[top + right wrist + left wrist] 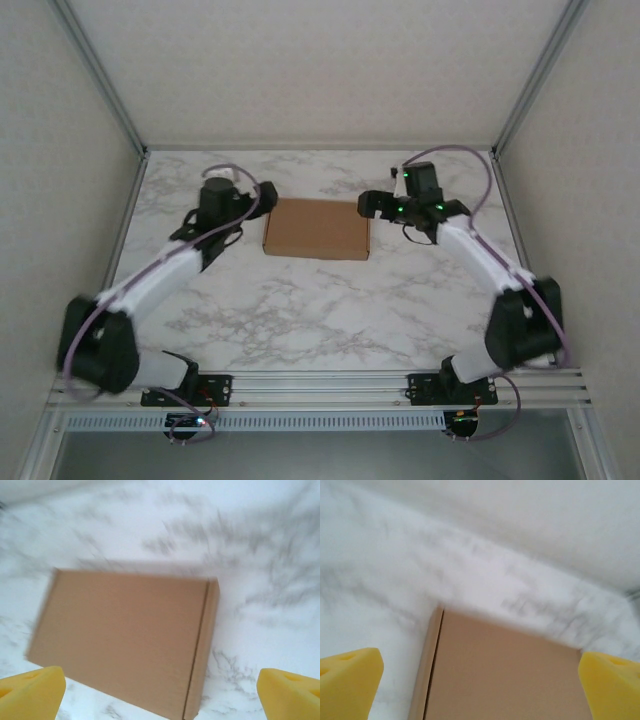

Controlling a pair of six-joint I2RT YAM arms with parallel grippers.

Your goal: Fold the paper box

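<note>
The paper box (317, 229) lies shut and flat on the marble table (300, 310), a shallow brown cardboard mailer toward the back middle. My left gripper (258, 202) hovers by the box's left end, jaws wide apart and holding nothing. In the left wrist view the box (505, 675) lies between and beyond the yellow fingertips (350, 680) of that gripper (480, 680). My right gripper (368, 206) is at the box's right end, open too and clear of the cardboard. The right wrist view has the whole lid (125, 635) below its spread gripper (160, 692).
Pale walls and aluminium frame posts (105, 85) close in the table on three sides. A metal rail (320, 385) carries both arm bases along the near edge. Bare marble stretches in front of the box.
</note>
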